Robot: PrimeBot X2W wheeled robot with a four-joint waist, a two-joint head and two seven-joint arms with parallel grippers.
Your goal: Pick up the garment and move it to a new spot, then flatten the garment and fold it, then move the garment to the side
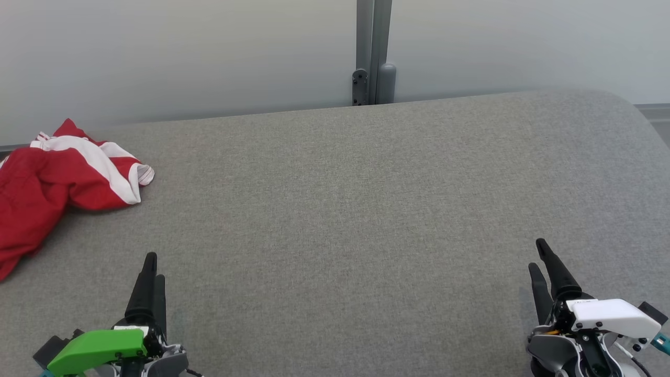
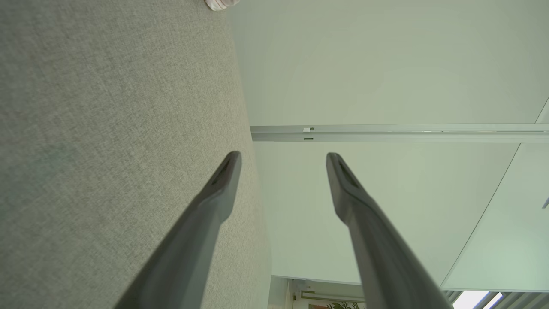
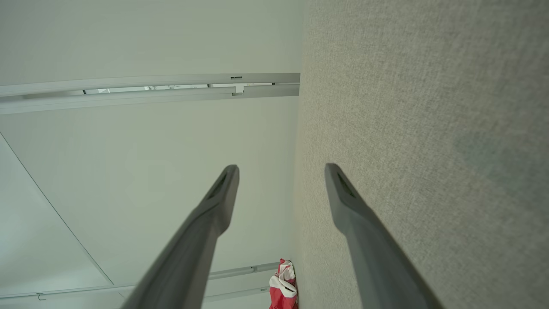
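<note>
Spread, empty left claw point(image 1: 155, 266) and right claw point(image 1: 536, 254) at near edge of grey surface point(image 1: 340, 209). Crumpled red-and-white garment point(image 1: 47, 183) far left: likely light, limp, slippery; pinch the white-striped edge.

A red garment point(image 1: 47, 183) with broad white stripes and a white-edged cuff lies at the far left of a table point(image 1: 340, 209) covered in mid-grey woven fabric, finely flecked and plain all over. Beyond it, the wall panels point(image 1: 183, 52) are pale grey-white, tinted faintly green in the wrist views, and are split by a darker grey metal post point(image 1: 372, 52). At the near left, the left gripper point(image 1: 155, 267) has black fingers and a bright green housing point(image 1: 97, 348). At the near right, the right gripper point(image 1: 536, 254) has black fingers and a white housing point(image 1: 612, 317) above grey and black parts.
</note>
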